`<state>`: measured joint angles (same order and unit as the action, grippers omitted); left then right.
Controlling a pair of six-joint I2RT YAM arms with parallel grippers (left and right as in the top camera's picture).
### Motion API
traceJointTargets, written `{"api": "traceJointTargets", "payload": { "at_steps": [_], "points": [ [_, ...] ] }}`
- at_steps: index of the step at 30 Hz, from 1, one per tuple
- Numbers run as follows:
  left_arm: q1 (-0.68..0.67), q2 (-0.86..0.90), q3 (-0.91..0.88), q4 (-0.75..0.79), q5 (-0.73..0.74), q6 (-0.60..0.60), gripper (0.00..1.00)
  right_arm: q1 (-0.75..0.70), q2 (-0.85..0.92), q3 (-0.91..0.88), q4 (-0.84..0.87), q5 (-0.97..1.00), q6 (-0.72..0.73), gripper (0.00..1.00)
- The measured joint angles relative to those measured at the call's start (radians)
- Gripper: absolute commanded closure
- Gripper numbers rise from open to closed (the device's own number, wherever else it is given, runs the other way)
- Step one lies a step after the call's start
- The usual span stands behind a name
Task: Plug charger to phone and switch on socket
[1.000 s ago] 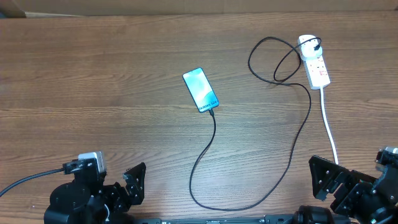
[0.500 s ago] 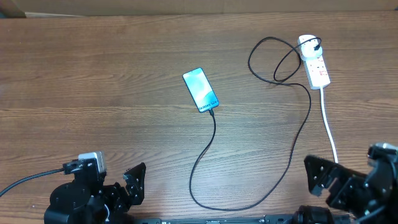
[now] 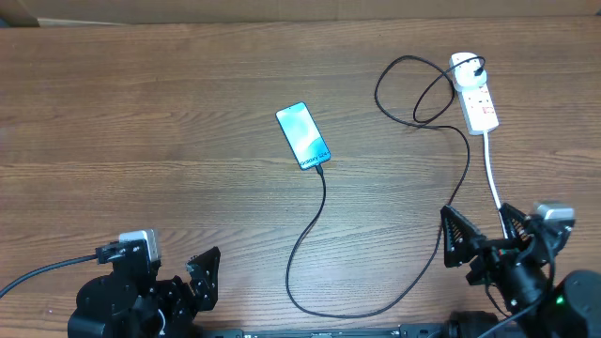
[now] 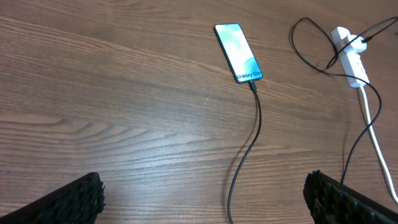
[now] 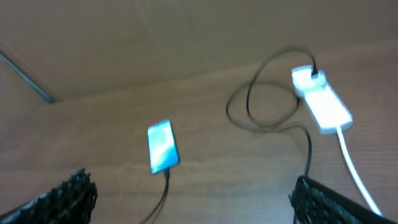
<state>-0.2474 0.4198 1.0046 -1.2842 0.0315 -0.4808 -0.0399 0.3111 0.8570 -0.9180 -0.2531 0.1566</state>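
Right gripper (image 3: 481,233) has swung inward at 4 o'clock, released, empty, pointing toward socket (image 3: 477,99) at 1 o'clock. Left gripper (image 4: 205,199) released, idle at 7. Charger (image 3: 319,211) looks seated in lit phone (image 3: 302,135), mid-bench (image 3: 141,113). Switching the socket likely next.

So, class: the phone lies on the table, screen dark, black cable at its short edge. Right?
No: the phone lies on the table, screen lit blue-teal, not dark, black cable at its short edge; the overhead view shows it.

Phone (image 3: 303,136) lit blue-teal, charger (image 3: 324,192) black, socket (image 3: 474,94) white with red marks, table (image 3: 141,122) brown wood-grain.
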Motion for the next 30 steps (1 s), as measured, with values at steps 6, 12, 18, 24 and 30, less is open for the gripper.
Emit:
{"api": "traceJointTargets", "payload": {
  "at_steps": [6, 12, 18, 24, 30],
  "points": [
    [0.000, 0.000, 0.000, -0.002, 0.000, 0.000, 0.00, 0.023, -0.145, -0.197, 0.170, 0.063, -0.003, 0.00],
    [0.000, 0.000, 0.000, -0.003, -0.003, 0.000, 0.00, 0.029, -0.254, -0.400, 0.363, 0.107, -0.003, 0.00],
    [0.000, 0.000, 0.000, -0.002, -0.003, 0.000, 0.00, 0.031, -0.289, -0.568, 0.612, 0.120, -0.009, 0.00],
    [0.000, 0.000, 0.000, -0.003, -0.003, 0.000, 0.00, 0.068, -0.296, -0.675, 0.785, 0.128, -0.072, 0.00],
    [0.000, 0.000, 0.000, -0.003, -0.003, 0.000, 0.01, 0.073, -0.296, -0.703, 0.832, 0.148, -0.114, 0.00]
  ]
}}
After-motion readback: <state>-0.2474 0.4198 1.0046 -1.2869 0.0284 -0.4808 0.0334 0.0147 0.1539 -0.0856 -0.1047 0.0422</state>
